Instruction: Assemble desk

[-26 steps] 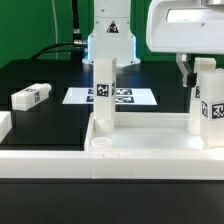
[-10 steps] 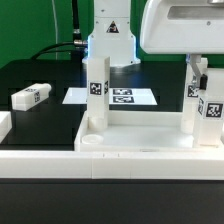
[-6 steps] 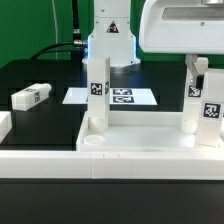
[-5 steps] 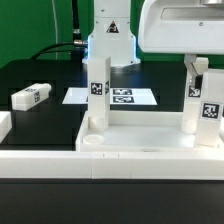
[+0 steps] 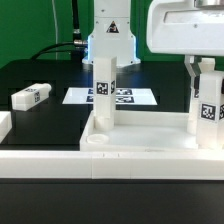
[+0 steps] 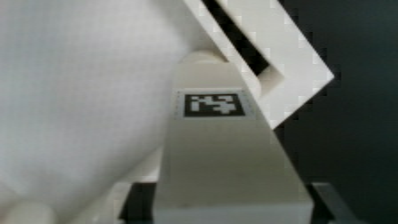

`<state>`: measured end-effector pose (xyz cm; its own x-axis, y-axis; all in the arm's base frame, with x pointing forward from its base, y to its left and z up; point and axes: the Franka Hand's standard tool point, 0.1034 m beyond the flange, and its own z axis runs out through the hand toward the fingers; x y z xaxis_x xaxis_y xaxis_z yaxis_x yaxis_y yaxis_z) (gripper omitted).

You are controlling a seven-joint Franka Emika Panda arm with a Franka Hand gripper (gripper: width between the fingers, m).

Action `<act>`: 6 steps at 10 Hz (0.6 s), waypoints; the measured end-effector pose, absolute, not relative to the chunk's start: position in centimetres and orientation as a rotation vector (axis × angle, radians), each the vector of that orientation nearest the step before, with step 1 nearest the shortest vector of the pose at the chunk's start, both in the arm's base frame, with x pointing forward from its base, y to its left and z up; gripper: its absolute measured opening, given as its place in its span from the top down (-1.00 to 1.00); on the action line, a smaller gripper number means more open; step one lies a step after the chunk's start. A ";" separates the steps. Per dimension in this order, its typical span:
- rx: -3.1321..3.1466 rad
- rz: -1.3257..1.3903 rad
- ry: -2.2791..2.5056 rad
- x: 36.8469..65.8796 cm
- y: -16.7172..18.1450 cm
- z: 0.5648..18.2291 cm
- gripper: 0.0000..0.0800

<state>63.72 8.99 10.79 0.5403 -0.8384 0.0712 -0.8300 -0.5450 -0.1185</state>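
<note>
Toward the exterior view's left, by the table's edge, your loose leg (image 5: 32, 96) lies untouched. Next, the standing leg (image 5: 104, 92) at the desk top's (image 5: 150, 152) far corner has slid rightward with the whole top since a second ago, crossing the marker board (image 5: 78, 97). At the near right corner your gripper (image 5: 203, 70) is clamped on the front leg (image 5: 207, 105). The top probably dragged along, so check that leg's seating.
</note>
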 end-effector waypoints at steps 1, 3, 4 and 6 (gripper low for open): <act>-2.618 -0.172 1.583 63.7 9.0 10.8 0.27; -2.439 -0.145 1.829 63.6 9.2 10.8 0.27; -2.344 -0.128 1.940 63.5 9.3 10.8 0.27; -2.142 -0.091 2.145 63.4 9.5 10.7 0.27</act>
<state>63.38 9.54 10.75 0.0007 -0.9994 -0.0348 -0.9928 0.0035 -0.1196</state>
